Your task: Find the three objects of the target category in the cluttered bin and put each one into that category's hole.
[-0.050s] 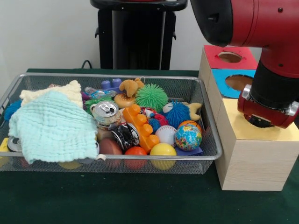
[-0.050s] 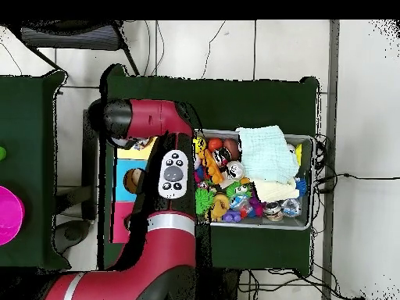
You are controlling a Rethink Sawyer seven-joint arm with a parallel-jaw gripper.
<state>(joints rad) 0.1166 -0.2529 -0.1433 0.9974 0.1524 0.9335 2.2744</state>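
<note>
- Bin [image 1: 205,112]: wire mesh, on green counter [image 1: 117,200], full — balls (yellow ball [image 1: 163,150], globe ball [image 1: 188,136]), can [image 1: 105,112], orange brick [image 1: 140,127], mint cloth [image 1: 53,127] over one end.
- Sorting box [image 1: 252,154] just beside bin; red, blue, yellow hole panels.
- Arm [image 1: 275,60] over yellow panel [image 1: 261,131]; fingers hidden, can't tell their state.

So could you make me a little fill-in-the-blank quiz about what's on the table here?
1. The pale green cloth covers the bin's ___ end in the front view.
2. The wooden box's three panels are red, blue and ___.
3. The globe ball lies inside the wire mesh ___.
4. The robot arm hangs over the ___ panel.

Missing words: left; yellow; bin; yellow
</note>
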